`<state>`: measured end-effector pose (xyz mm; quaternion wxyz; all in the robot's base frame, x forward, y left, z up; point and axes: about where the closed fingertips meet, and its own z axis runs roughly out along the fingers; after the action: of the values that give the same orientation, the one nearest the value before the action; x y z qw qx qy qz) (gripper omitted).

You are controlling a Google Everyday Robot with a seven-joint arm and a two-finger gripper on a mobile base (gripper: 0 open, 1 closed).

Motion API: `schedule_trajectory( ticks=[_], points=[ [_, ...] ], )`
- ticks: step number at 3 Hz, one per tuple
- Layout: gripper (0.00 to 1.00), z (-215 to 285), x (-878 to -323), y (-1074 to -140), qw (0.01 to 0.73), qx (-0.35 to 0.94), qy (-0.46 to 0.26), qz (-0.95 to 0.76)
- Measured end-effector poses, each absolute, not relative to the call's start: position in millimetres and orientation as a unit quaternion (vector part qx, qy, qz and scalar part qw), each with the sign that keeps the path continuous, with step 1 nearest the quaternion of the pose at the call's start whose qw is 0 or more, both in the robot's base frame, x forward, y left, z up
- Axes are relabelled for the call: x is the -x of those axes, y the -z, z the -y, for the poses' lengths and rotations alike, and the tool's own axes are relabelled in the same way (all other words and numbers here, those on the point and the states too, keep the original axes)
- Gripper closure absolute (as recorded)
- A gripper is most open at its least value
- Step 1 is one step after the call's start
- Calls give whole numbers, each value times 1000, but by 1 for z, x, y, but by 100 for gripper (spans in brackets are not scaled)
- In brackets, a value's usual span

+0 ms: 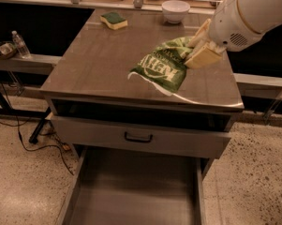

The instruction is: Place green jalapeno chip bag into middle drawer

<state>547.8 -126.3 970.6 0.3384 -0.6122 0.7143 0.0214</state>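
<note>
The middle drawer [131, 196] stands pulled out low at the front of the steel cabinet, and its flat grey floor and low side walls are in plain sight. Above it is a closed drawer front [139, 136] with a dark handle. At the back of the countertop [98, 60] sits a white bowl [174, 9], but I can't see inside it from here. A green-and-yellow sponge [114, 20] lies to the left of the bowl, well apart from it.

The gripper [190, 54] is over the right side of the countertop, reaching in from the right. Its pale fingers [204, 57] are pinched narrow on the upper right edge of the green jalapeno chip bag [163, 69]. The bag droops down and to the left from that grip, white lettering facing up, over the front right part of the countertop. I can't tell whether its lowest corner touches the steel.
</note>
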Motion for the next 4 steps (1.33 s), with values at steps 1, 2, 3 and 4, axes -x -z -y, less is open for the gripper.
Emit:
schedule_trajectory(
  ticks=[1,2,3,4],
  points=[
    [100,128,-544,-967,335,614,-25,-715],
    [100,149,-497,-929,304,627,-61,-714],
    [100,174,-449,-895,279,625,-84,-724],
    [100,184,-410,-852,275,619,-104,-728]
  ],
)
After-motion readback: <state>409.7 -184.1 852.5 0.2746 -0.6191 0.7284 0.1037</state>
